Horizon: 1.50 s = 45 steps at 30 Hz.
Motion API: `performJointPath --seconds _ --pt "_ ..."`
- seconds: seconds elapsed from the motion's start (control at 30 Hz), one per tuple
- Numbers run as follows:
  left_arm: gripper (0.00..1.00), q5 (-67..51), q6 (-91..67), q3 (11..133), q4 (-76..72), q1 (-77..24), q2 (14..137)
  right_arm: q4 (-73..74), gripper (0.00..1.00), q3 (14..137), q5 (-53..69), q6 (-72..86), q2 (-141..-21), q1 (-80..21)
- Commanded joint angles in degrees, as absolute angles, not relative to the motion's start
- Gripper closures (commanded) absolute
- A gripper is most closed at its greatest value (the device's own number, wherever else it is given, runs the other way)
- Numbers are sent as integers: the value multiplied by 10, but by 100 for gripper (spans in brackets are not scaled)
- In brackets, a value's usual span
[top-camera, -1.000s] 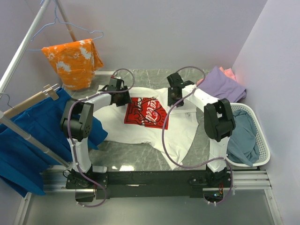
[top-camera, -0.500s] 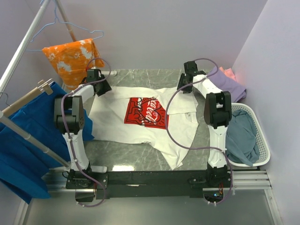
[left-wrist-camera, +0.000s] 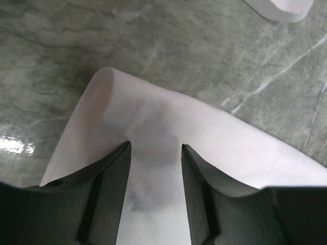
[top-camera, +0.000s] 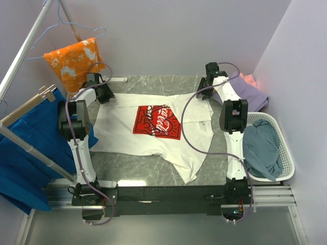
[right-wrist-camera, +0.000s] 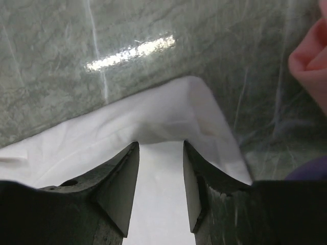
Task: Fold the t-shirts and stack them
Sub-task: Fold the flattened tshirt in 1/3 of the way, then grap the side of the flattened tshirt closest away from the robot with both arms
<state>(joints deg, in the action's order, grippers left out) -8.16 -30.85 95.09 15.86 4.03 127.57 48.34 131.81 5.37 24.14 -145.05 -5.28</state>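
Note:
The white t-shirt (top-camera: 153, 138) with the red-and-white chest print (top-camera: 157, 121) lies spread flat on the marble table. My left gripper (top-camera: 102, 93) is at its far left corner. In the left wrist view the left gripper (left-wrist-camera: 155, 145) stands open over the white cloth (left-wrist-camera: 214, 153). My right gripper (top-camera: 207, 84) is at the far right corner. The right wrist view shows the right gripper (right-wrist-camera: 161, 143) open over the shirt's corner (right-wrist-camera: 102, 135). A purple tee (top-camera: 245, 93) and a salmon-pink tee (top-camera: 249, 79) lie at the far right. A grey-blue tee (top-camera: 260, 148) fills the basket.
A white laundry basket (top-camera: 287, 158) stands at the right edge. An orange splotched garment (top-camera: 74, 62) and a large blue cloth (top-camera: 25, 153) hang from the metal rack (top-camera: 23, 61) on the left. The pink tee (right-wrist-camera: 311, 56) sits just right of the right gripper.
Both arms have reached outward toward the far corners, left going left and right going right. The white shirt is spread much as before, shifted only slightly left.

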Motion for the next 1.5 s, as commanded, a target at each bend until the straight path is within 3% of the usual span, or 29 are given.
performJointPath --seconds 0.0,0.17,0.3,0.43,0.53,0.67,0.77,0.87,1.1,1.23,1.47 --pt "49 -62 -293 946 215 62 1307 548 52 1365 21 233 -1472 -36" --pt "51 -134 -305 922 169 60 1299 507 51 1357 48 207 -1447 -25" --pt "52 -168 -306 871 66 22 1224 371 49 1211 105 184 -1344 -36" --pt "52 -98 -273 843 39 -39 1139 214 44 1047 95 164 -1185 -59" --pt "43 -34 -272 791 12 -77 1060 194 34 989 78 139 -1095 -89" --pt "26 39 -301 690 27 -113 970 280 33 932 87 133 -1017 -133" --pt "24 68 -323 596 31 -131 898 292 33 808 20 143 -936 -206" --pt "10 51 -347 504 36 -134 836 298 29 674 -13 170 -850 -266" --pt "4 52 -392 346 61 -153 679 332 28 464 -24 293 -691 -440" --pt "0 69 -397 297 78 -155 645 344 28 431 -25 368 -659 -548" --pt "1 86 -416 266 112 -156 608 405 28 452 -97 487 -737 -727"
